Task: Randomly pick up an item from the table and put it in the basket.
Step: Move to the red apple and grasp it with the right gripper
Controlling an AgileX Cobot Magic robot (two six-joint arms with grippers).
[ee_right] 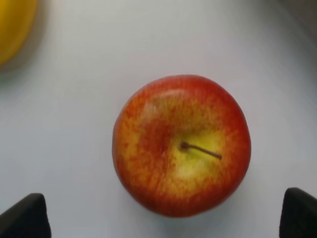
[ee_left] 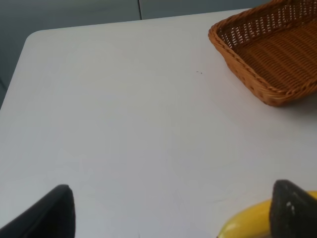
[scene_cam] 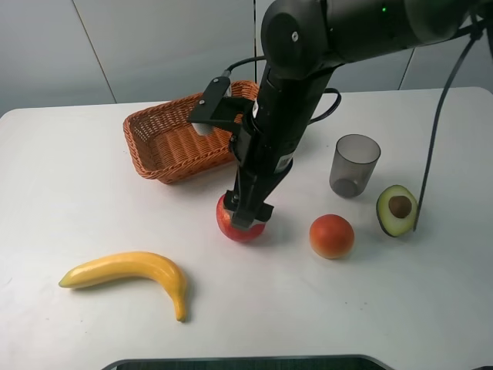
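Apple (scene_cam: 232,229) top apparently behind right gripper (scene_cam: 248,215).

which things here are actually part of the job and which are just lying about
In the job: round red apple with yellowish patches; orange-brown woven wicker basket; plain white tabletop; right gripper, open over the apple.
Lying about: curved yellow banana; round orange-red fruit; halved green avocado; grey translucent cup.

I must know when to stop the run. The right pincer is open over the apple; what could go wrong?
1. The round apple may roll or slip when the right pincer shuts; it lies free on the table.
2. Carried to the basket, it could strike the raised rim.
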